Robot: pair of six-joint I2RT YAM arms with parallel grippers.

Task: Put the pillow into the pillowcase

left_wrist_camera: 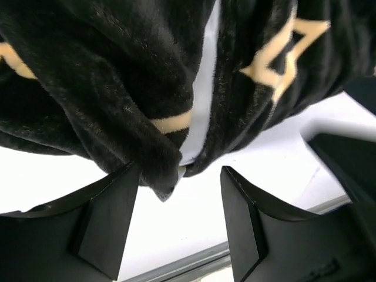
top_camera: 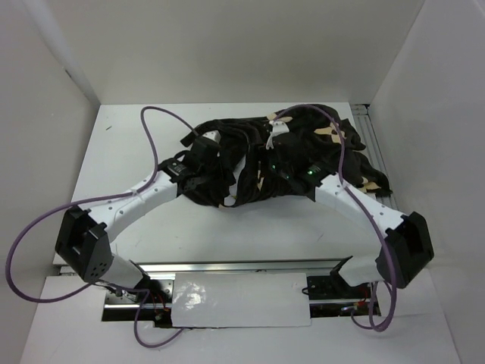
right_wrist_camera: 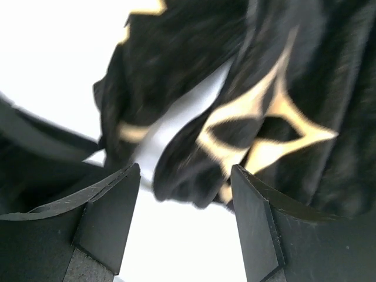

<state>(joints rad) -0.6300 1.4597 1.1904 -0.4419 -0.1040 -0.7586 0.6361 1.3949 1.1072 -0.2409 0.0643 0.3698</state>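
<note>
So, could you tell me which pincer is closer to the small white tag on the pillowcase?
Left. The right pincer is over the pillowcase, behind and to the right of the white tag. The left pincer is at the pillowcase's left end, close to the tag.

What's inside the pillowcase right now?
A white strip of the pillow shows through a gap in the pillowcase in both wrist views. Dark fabric covers the rest, so how far in it sits cannot be told.
</note>
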